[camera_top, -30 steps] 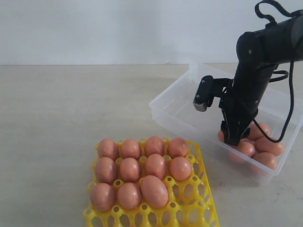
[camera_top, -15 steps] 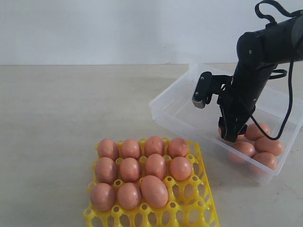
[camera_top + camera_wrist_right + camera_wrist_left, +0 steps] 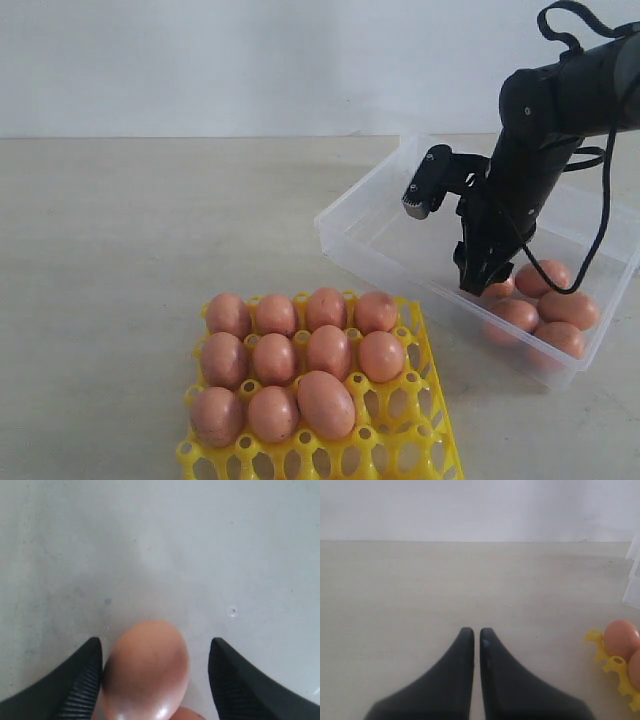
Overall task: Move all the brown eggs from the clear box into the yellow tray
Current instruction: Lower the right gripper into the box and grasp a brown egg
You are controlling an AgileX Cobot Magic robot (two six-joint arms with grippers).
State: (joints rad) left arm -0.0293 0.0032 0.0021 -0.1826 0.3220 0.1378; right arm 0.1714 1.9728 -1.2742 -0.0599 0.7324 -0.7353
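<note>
Now the right gripper (image 3: 483, 285) hangs in the clear box (image 3: 370, 250) at the frame's right, jaws spread around one brown egg (image 3: 147, 670) lying closer to one jaw, its long axis along them.

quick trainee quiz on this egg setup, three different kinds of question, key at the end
1. How many brown oval eggs sit in the bright yellow plastic egg tray?
2. True or false: the left gripper has its black jaws spread wide.
3. Where is the right gripper?
A) above the tray
B) inside the shallow clear plastic box, open around an egg
C) gripping the tray's rim

Key: 1) eleven. 2) false, its jaws are nearly together. 3) B.
</note>
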